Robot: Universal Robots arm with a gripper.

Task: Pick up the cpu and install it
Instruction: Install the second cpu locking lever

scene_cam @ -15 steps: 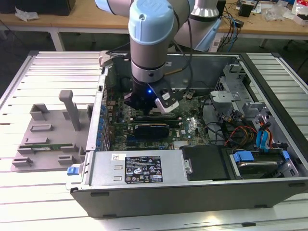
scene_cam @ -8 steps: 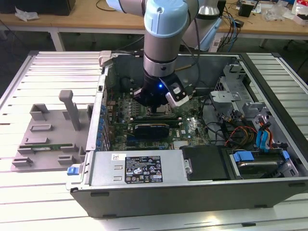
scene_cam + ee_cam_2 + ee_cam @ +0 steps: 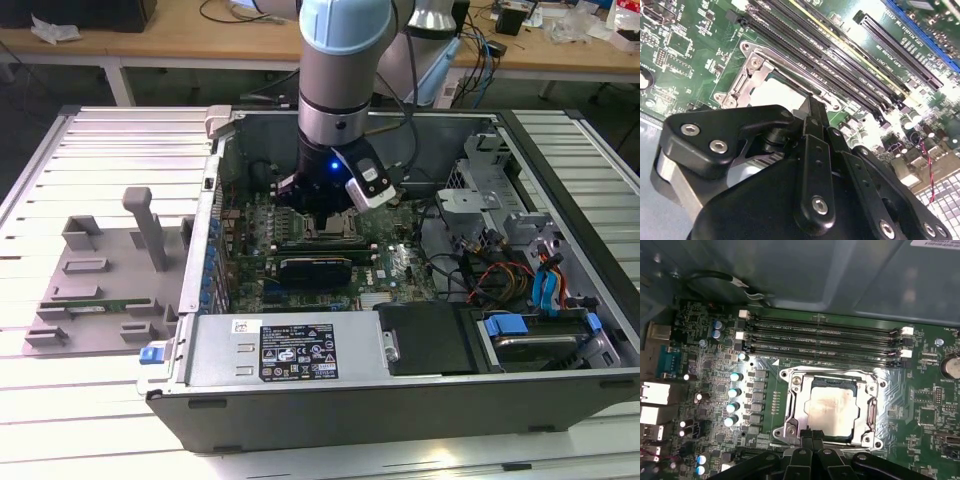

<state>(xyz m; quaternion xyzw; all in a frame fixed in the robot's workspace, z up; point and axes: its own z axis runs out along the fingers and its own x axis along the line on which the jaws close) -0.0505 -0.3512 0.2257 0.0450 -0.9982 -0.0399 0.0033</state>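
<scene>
While low inside the computer case (image 3: pixel 400 395), pincer (image 3: pixel 812 436) tips together beside socketed cpu (image 3: pixel 832 410).

Silver-grey arm, black gripper

The arm (image 3: pixel 338 75) has a brushed silver-grey round body with a pale blue cap, a small blue light glowing near its wrist, and a white-and-grey camera module (clipped at an angle) beside it. In the second wrist view the gripper (image 3: pixel 810 150) is matte black: jointed, rounded links studded with shiny silver screws.
</scene>
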